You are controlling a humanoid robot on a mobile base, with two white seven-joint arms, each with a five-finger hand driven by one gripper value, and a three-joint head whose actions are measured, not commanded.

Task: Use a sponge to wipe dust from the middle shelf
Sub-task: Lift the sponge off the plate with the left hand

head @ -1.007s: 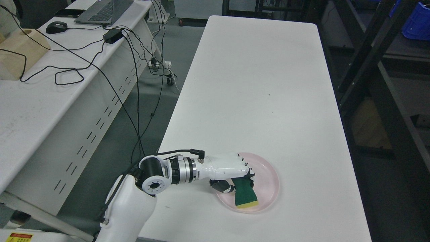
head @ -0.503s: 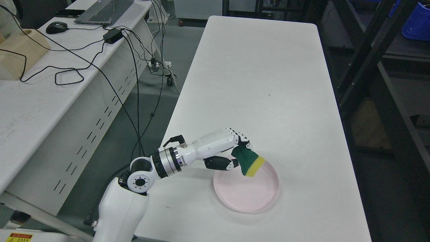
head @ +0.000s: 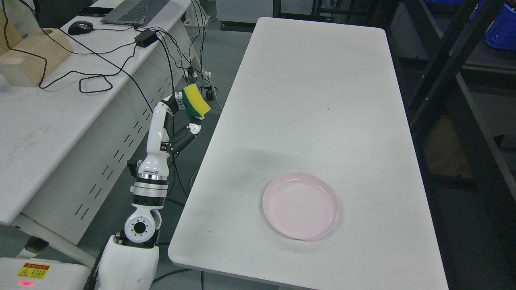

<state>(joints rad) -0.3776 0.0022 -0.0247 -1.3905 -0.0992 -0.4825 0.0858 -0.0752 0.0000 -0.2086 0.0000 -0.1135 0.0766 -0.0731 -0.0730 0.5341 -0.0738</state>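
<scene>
My left hand is shut on the yellow and green sponge. It holds the sponge raised in the air, over the gap left of the white table. The left arm stands nearly upright from the lower left. The pink plate lies empty on the table's near part. A dark metal shelf rack stands along the right edge of the view. The right arm is out of view.
A white desk at the left carries a laptop, a mouse, a wooden block and black cables that hang into the gap. A blue bin sits on the rack at the upper right.
My left hand lifted the sponge off the pink plate and swung it up and to the left, off the table. The camera view shifted slightly.
</scene>
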